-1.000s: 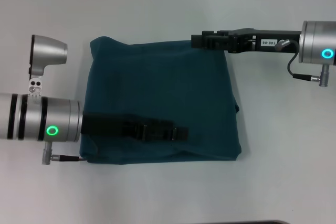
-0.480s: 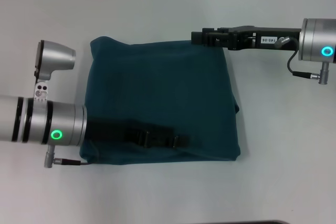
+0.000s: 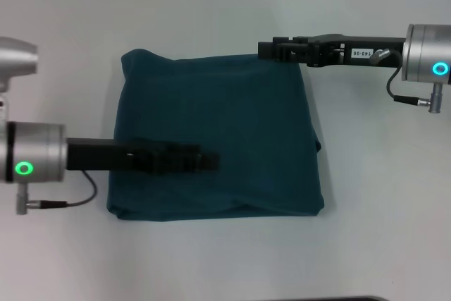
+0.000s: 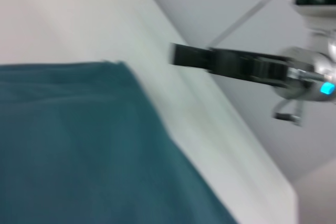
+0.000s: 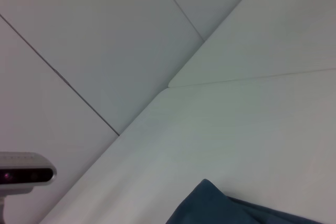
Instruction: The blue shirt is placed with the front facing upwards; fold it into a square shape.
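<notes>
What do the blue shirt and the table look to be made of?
The blue shirt: soft matte knit, probably cotton, since it slumps into rounded folds with no shine. The table: smooth hard off-white surface, perhaps laminate; faint sheen, no grain.

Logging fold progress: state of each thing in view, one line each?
blue shirt: folded into a rough square, flat on the table, lettering hidden.
left pincer: over the shirt's front half, blurred.
right pincer: at the shirt's far right corner.
table: white, bears the shirt.
</notes>
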Controlling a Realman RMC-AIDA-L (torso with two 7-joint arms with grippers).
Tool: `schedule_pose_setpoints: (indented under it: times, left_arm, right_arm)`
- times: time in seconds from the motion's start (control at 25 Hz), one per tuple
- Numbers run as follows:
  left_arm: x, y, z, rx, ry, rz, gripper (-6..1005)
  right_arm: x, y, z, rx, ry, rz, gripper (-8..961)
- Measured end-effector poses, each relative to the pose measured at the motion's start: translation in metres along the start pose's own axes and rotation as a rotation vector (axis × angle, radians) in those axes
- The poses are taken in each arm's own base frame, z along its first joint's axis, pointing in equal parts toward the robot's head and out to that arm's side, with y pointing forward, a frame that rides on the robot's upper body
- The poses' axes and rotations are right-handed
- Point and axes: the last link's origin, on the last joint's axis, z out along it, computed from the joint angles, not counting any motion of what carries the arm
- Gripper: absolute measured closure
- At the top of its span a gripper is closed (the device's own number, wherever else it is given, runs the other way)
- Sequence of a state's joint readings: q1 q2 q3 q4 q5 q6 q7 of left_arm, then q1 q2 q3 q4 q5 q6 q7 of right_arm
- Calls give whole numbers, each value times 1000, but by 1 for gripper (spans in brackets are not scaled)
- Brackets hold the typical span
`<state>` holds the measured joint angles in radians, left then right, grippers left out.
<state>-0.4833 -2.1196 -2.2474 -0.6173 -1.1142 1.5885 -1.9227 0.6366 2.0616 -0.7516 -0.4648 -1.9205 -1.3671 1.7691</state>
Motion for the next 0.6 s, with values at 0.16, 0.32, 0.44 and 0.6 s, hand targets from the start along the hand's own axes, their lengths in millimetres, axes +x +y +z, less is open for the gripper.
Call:
schedule_pose_setpoints:
  times: [0.16,0.32,0.44,0.6]
  left_arm:
    - [-6,-15,-11,90,27,-26,281]
    - [-10,-21,-14,127,29,-37,281]
    - [-11,-22,-13,137,20,-36,280]
    - [-11,-18,-11,113,15,-32,280]
  right_arm:
    - [0,0,0,-1,0,1,343]
    - [1,1,0,-5,1,1,343]
    - [-1,0,-1,-4,1,-4,344]
    - [-2,0,-3,0,-2,-11,344]
